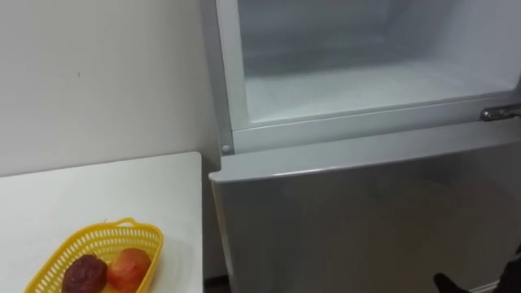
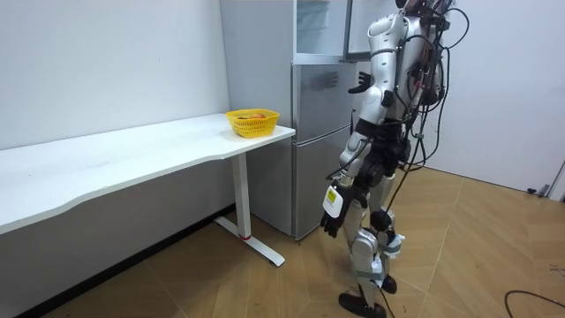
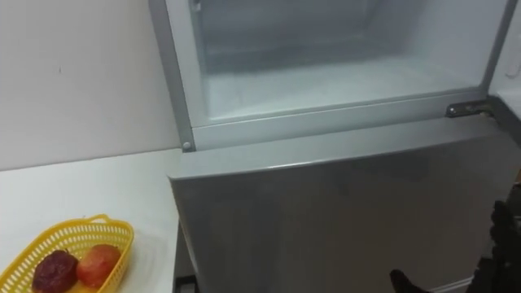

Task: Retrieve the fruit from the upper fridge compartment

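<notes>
The fridge's upper compartment [image 1: 366, 73] stands open in front of me, and its frosty white floor and walls hold nothing I can make out. Its door [image 2: 357, 26] is swung out to my right on a metal hinge [image 1: 498, 112]. My right hand [image 2: 360, 88] is raised at chest height just below that door, fingers spread and holding nothing. A dark part of it shows at the lower right edge [image 3: 506, 236]. My left hand [image 2: 331, 221] hangs by my thigh with relaxed fingers, empty.
The grey lower fridge door [image 1: 366, 220] is closed right before me. To my left a white table [image 1: 98, 195] carries a yellow basket [image 1: 98, 244] with a dark red fruit [image 1: 84, 273] and an orange-red one [image 1: 129, 267]. A white wall stands behind.
</notes>
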Available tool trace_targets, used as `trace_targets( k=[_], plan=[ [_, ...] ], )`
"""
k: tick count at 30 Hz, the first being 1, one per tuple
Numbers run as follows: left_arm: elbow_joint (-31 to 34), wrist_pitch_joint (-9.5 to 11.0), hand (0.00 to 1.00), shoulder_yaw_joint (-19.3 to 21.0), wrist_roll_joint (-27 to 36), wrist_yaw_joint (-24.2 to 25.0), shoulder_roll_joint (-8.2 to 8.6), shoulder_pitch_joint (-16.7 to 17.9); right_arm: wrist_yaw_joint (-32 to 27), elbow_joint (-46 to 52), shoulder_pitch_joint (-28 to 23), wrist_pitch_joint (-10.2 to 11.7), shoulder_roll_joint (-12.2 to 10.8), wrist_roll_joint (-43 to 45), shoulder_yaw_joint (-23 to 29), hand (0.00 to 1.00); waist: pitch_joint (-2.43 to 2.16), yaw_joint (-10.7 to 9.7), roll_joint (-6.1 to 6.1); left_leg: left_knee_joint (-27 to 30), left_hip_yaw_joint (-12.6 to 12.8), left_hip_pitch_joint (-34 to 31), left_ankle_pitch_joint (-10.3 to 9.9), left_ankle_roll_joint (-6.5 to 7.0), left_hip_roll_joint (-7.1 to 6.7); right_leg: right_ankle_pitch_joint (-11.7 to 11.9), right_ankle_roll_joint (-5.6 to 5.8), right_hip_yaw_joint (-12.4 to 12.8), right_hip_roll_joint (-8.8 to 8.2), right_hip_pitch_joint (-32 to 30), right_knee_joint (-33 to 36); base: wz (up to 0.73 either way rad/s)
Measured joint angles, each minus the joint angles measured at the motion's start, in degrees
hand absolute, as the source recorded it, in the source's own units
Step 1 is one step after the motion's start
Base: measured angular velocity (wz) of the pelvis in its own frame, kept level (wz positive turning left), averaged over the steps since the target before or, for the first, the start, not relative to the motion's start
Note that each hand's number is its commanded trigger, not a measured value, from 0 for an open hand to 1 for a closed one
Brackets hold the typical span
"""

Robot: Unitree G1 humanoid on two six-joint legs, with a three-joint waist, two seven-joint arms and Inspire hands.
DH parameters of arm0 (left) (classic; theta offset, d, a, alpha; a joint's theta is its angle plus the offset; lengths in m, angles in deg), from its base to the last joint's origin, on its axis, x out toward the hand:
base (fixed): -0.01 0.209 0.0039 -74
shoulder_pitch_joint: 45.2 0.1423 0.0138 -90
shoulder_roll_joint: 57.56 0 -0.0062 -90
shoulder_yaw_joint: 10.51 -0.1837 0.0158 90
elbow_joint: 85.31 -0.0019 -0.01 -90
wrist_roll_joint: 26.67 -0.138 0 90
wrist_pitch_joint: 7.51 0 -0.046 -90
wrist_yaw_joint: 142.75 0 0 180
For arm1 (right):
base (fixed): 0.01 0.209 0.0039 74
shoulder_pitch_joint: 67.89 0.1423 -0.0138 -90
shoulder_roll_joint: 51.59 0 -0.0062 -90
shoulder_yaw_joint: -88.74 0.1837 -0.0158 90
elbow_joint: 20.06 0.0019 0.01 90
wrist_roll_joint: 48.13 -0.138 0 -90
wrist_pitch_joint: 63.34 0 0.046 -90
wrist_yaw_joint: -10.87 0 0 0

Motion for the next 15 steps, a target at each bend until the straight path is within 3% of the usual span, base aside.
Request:
trace_targets(
  k=[7, 13, 15],
  plan=[
    [0.53, 0.05, 0.00, 0.09, -0.01, -0.63, -0.05, 0.97, -3.08, -5.33, 0.07, 0.04, -1.39, -15.23, 0.98, 0.00, 0.07, -1.65, -0.42, -0.02, -0.06, 0.06, -0.01, -0.01, 0.02, 0.03, -0.03, -0.59, -0.02, 0.79, -0.05, 0.04],
    [0.91, 0.12, 0.00, 1.77, -0.02, -1.92, 0.04, 1.81, -11.24, -6.34, 1.08, 0.03, -1.76, -20.86, 9.94, 0.00, 0.27, -2.96, -0.85, -0.02, -0.39, -0.09, -0.01, -0.01, -0.04, -0.01, 0.00, -0.81, -0.12, 0.74, -0.07, 0.02],
    [0.88, 0.12, 0.00, 3.26, 0.01, -2.14, 0.04, 1.89, -15.52, -6.30, 2.74, 0.08, -1.49, -23.60, 15.01, 0.00, 0.31, -3.42, -1.15, -0.06, -0.41, -0.12, -0.01, -0.01, -0.05, -0.08, 0.05, -0.75, -0.12, 0.71, -0.07, 0.00]
  ],
)
